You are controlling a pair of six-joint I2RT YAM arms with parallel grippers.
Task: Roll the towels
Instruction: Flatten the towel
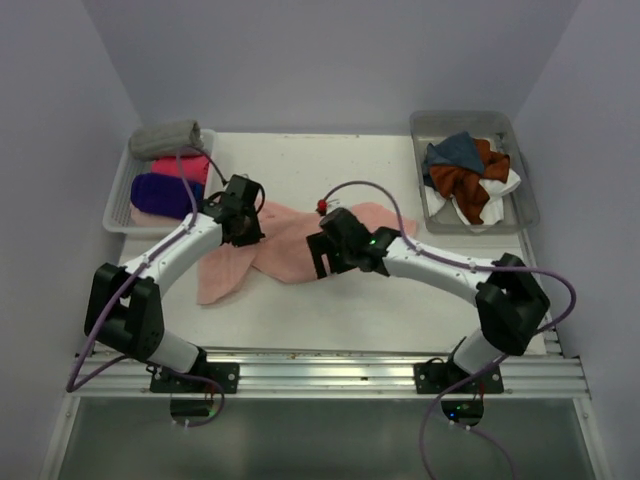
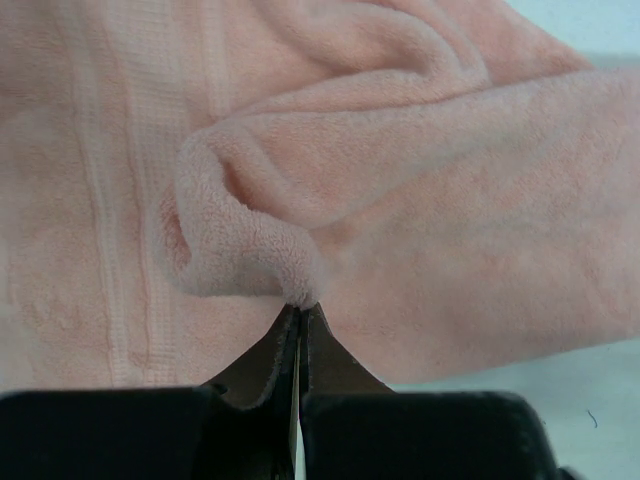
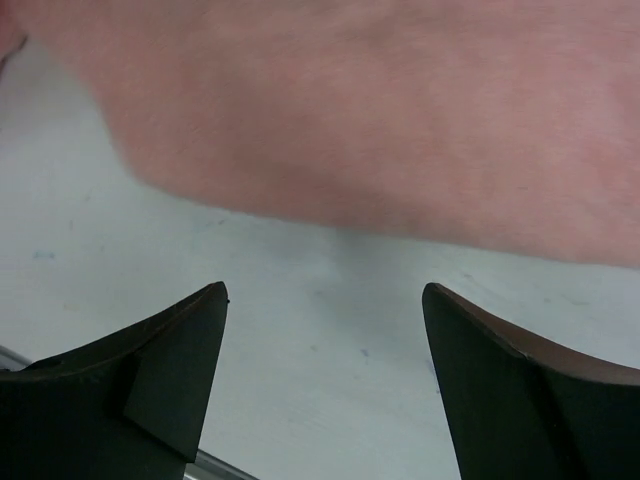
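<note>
A salmon towel (image 1: 285, 250) lies crumpled and partly folded over itself in the middle of the table (image 1: 300, 170), running from the left-centre toward the right-centre. It is flat in places and bunched in others, not rolled.

The left gripper (image 2: 300, 312) sits at the towel's far left part. Its two fingers are pressed together and pinch a small raised fold of the salmon cloth between their tips. The cloth puckers up into a ridge just past them.

The right gripper (image 3: 325, 295) is over the near side of the towel's middle. Its fingers stand wide apart with nothing between them. In the right wrist view, bare table shows below the gap and the towel's edge lies just beyond the tips, not touching them.

A left tray (image 1: 120, 195) stands in the far left corner of the table. It holds rolled towels side by side: a grey roll (image 1: 165, 140) on its far rim, then a hot pink roll (image 1: 182, 166), then a purple roll (image 1: 165, 193), with a salmon towel nearest the arms.

A right tray (image 1: 500, 125) stands in the far right corner. It holds loose towels heaped together: a teal towel (image 1: 455, 150) at the far left of the heap, a rust towel (image 1: 470, 185) across the middle and a white towel (image 1: 505, 183) underneath.
</note>
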